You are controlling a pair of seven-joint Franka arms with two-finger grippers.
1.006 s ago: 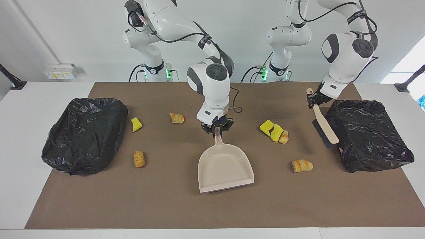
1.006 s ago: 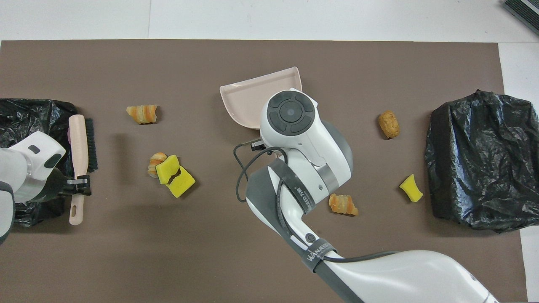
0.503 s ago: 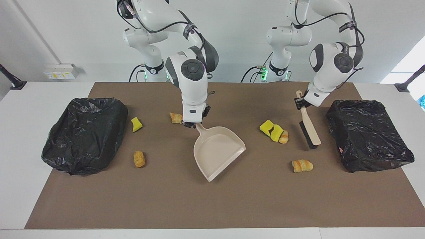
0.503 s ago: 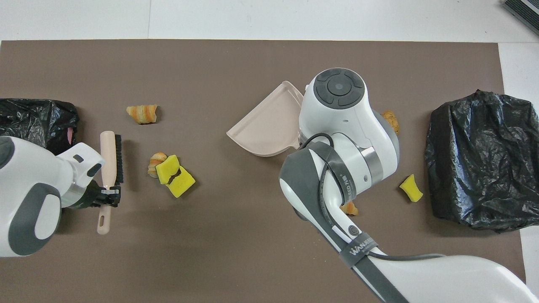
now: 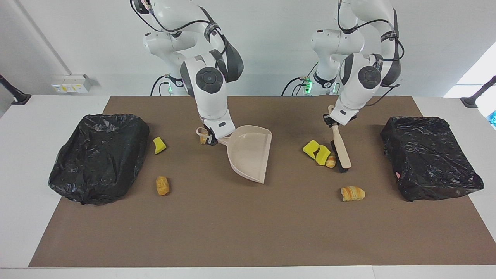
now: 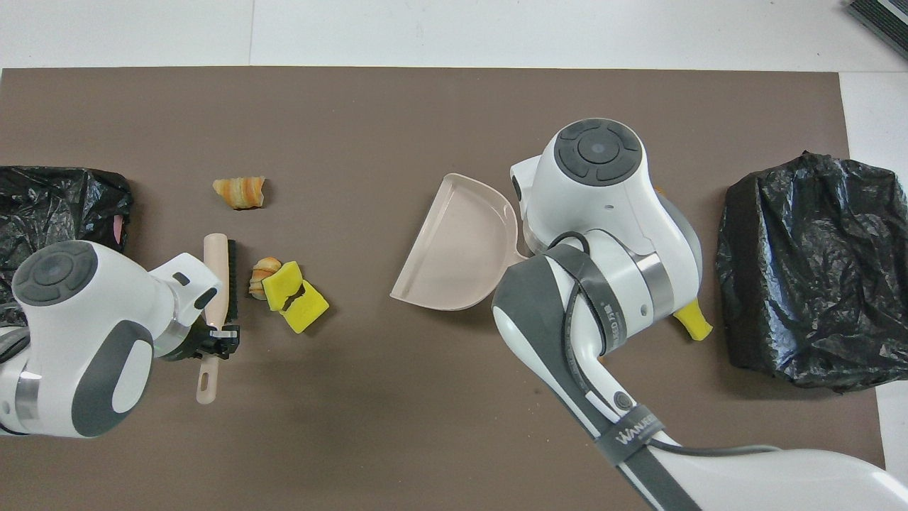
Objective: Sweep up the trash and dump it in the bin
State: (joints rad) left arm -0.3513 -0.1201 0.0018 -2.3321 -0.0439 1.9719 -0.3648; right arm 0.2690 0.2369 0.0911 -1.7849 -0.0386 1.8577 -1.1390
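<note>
My right gripper (image 5: 211, 137) is shut on the handle of the beige dustpan (image 5: 250, 153) (image 6: 454, 259), whose mouth faces the left arm's end of the table. My left gripper (image 5: 332, 123) (image 6: 218, 339) is shut on the beige brush (image 5: 341, 149) (image 6: 216, 284). The brush's bristles stand beside a cluster of trash: two yellow sponge chunks (image 5: 316, 152) (image 6: 294, 298) and a bread piece (image 5: 330, 161) (image 6: 264, 273). Other trash lies loose: a bread piece (image 5: 352, 193) (image 6: 240, 191), a bread piece (image 5: 162, 185) and a sponge chunk (image 5: 159, 145) (image 6: 691, 319).
A bin lined with a black bag (image 5: 99, 157) (image 6: 816, 270) sits at the right arm's end, and a second one (image 5: 430, 162) (image 6: 64, 206) at the left arm's end. A brown mat (image 5: 248, 232) covers the table. A bread piece (image 5: 202, 138) is half hidden by the right gripper.
The right gripper has swung the dustpan round toward its own end, turning its mouth to the left arm's end. The left gripper has carried the brush from the bin to the sponge cluster.
</note>
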